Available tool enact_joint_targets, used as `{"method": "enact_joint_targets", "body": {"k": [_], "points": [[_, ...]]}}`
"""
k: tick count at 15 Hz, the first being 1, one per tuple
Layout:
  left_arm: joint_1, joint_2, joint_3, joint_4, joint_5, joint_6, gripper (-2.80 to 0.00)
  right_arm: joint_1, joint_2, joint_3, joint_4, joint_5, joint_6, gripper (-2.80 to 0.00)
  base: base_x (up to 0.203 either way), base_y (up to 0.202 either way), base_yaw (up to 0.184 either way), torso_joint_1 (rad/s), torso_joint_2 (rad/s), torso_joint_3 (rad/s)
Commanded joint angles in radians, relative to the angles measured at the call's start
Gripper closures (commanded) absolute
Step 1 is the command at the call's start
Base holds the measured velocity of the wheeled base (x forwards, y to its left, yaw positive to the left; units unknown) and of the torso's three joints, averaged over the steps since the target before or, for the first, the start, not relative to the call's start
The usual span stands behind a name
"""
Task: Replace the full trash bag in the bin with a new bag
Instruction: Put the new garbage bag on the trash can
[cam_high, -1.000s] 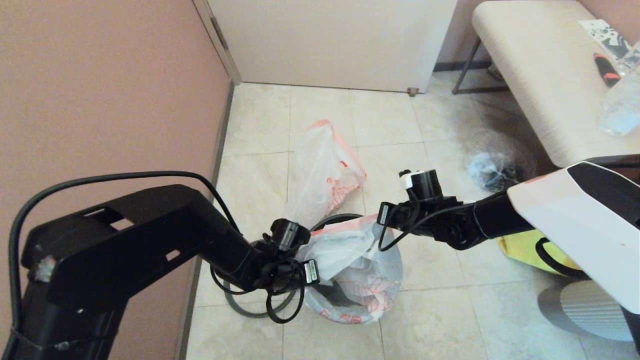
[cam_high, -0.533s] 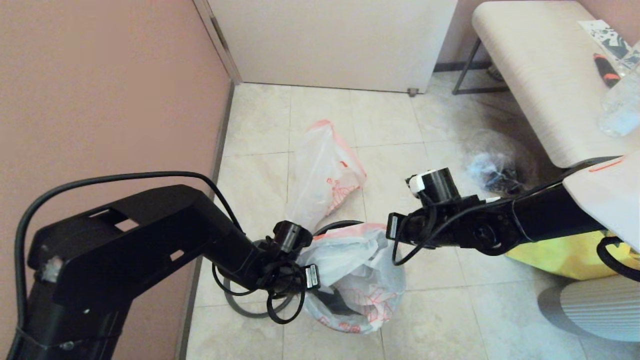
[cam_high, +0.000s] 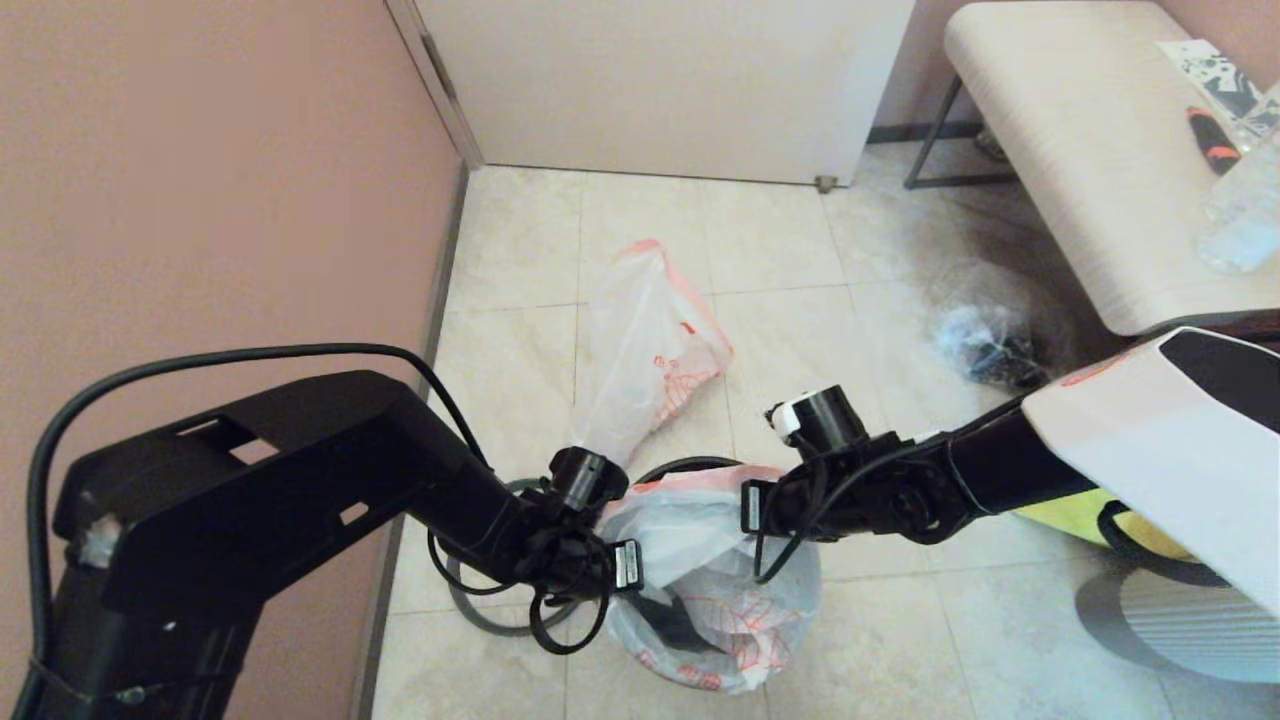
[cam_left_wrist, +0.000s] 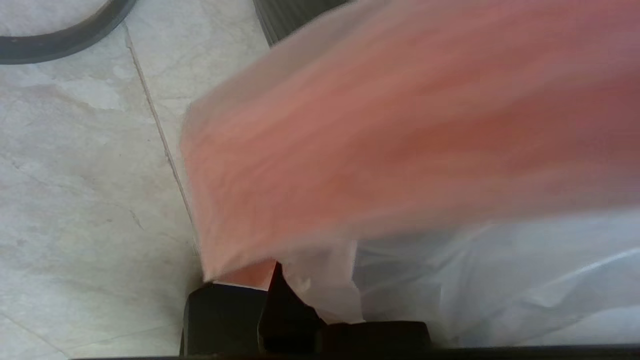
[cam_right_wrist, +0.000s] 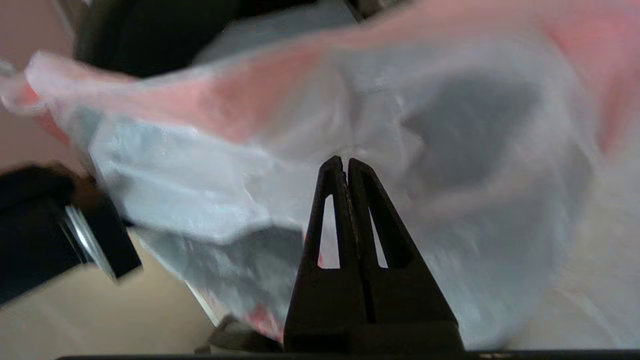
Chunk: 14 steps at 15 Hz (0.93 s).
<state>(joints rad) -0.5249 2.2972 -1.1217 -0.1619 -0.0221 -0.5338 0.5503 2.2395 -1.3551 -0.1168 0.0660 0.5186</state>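
Observation:
The new bag (cam_high: 735, 620), thin white plastic with a large red drawing, hangs stretched between both grippers over the black bin (cam_high: 690, 464). The bin's far rim and some of its dark inside show. My left gripper (cam_left_wrist: 280, 305) grips the bag's pink-orange edge (cam_left_wrist: 400, 125) at the bin's left side. My right gripper (cam_right_wrist: 346, 161) is shut, its tips pinching the white plastic (cam_right_wrist: 210, 170) at the bin's right side (cam_high: 748, 508). The full trash bag (cam_high: 650, 340), with a pink-orange rim and small red print, lies on the floor behind the bin.
A grey ring (cam_high: 480, 615) lies on the tiles left of the bin, near the pink wall (cam_high: 220, 200). A clear bag with dark lumps (cam_high: 985, 345) and a yellow tote (cam_high: 1075, 505) lie to the right, below a bench (cam_high: 1080, 150).
My right arm swung out to the right, then came back left and lower. The new bag now hangs lower and wider over the bin. The left arm barely moved.

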Motion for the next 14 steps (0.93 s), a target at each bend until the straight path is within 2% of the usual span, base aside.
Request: {"method": "enact_joint_targets", "body": {"k": [1,6,9,14], "points": [[-0.002,-0.004,0.002,-0.002,-0.001,-0.003,0.0,-0.004,0.077,-0.077,-0.003,0.02,0.0,0.0,0.0,0.0,0.0,0.0,0.0,0.0],[-0.026,0.007,0.01,0.008,0.002,0.037,0.0,-0.003,0.097,-0.197,-0.087,0.029,0.0,0.0,0.0,0.0,0.0,0.0,0.0,0.0],[-0.032,0.011,0.01,0.009,0.004,0.046,0.0,-0.006,0.13,-0.262,-0.089,0.025,-0.001,0.0,0.0,0.0,0.0,0.0,0.0,0.0],[-0.027,0.004,0.016,-0.005,0.007,0.04,0.0,-0.065,0.23,-0.407,-0.089,0.018,-0.01,0.0,0.0,0.0,0.0,0.0,0.0,0.0]]}}
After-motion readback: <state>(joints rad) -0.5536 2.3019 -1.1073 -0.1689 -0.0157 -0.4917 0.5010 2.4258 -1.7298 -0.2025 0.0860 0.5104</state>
